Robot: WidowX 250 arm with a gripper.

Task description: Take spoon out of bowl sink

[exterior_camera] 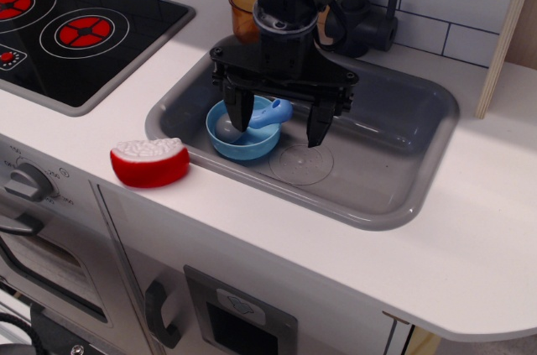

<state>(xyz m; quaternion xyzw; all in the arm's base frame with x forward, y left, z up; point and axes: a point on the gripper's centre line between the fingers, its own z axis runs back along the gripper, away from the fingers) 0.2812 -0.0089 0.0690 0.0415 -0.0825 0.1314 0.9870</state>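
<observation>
The light-blue bowl (252,147) sits at the left end of the grey sink (394,166). The spoon (270,114) lies in the bowl, its grey scoop (226,129) down inside and its light-blue handle resting over the far right rim. My gripper (278,122) hangs just above the bowl with its black fingers spread wide. The left finger (238,108) is over the bowl beside the scoop. The right finger (319,122) is past the bowl's right rim, over the sink floor. The gripper is open and holds nothing.
A translucent orange pot (243,11) stands behind the sink, partly hidden by the arm. A grey faucet (369,23) is at the back. A red and white toy (149,161) lies on the white counter left of the sink. A black stove top (67,32) is at the far left.
</observation>
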